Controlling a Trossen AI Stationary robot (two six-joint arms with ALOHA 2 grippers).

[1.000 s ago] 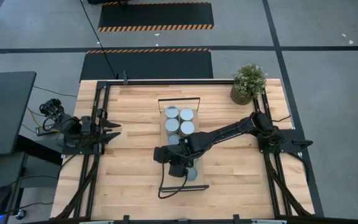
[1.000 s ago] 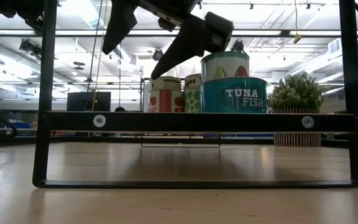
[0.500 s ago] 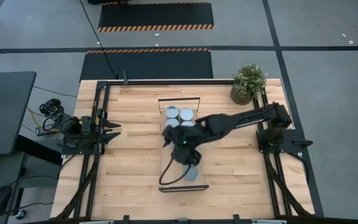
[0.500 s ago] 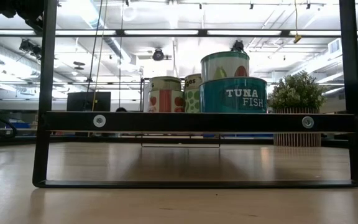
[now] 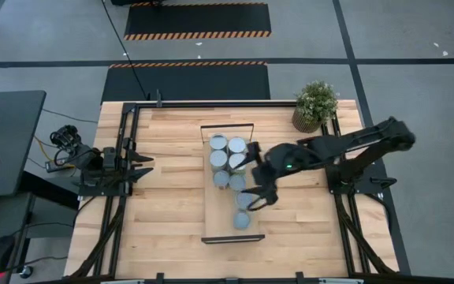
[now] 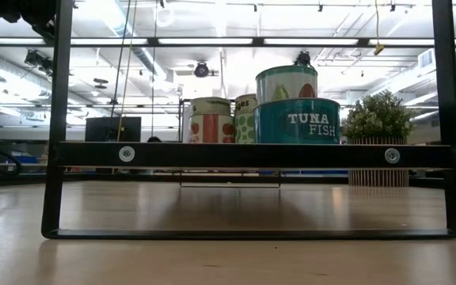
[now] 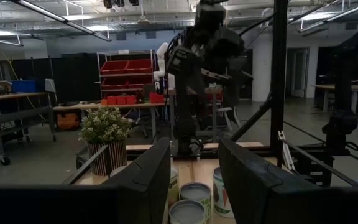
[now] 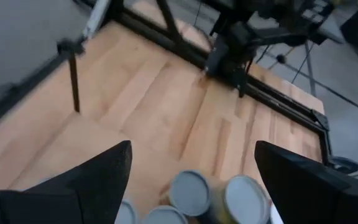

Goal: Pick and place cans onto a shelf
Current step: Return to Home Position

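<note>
Firstly, left tool (image 5: pixel 143 164): parked at the bench (image 5: pixel 164 213) edge well left of the shelf, pointing toward it, fingers (image 7: pixel 153 177) a moderate gap apart, holding nothing.

Shelf (image 5: pixel 219 219): light board in a thin black frame, mid-bench; long axis runs from the bench's far side to its near side.

Cans (image 5: pixel 228 161): about eight, all on the shelf, upright with pale round tops facing up. Pairs stand side by side on the shelf's far half; single cans follow in line toward its near end. Seen level, a squat teal "TUNA FISH" can (image 6: pixel 297 120) is nearest, with taller cans behind it.

Right tool (image 5: pixel 257 195): above the shelf's right edge at about mid-length, fingers (image 8: pixel 107 177) spread wide, empty.

Potted plant (image 5: pixel 315 104): right of the shelf's far end, at the bench corner.
</note>
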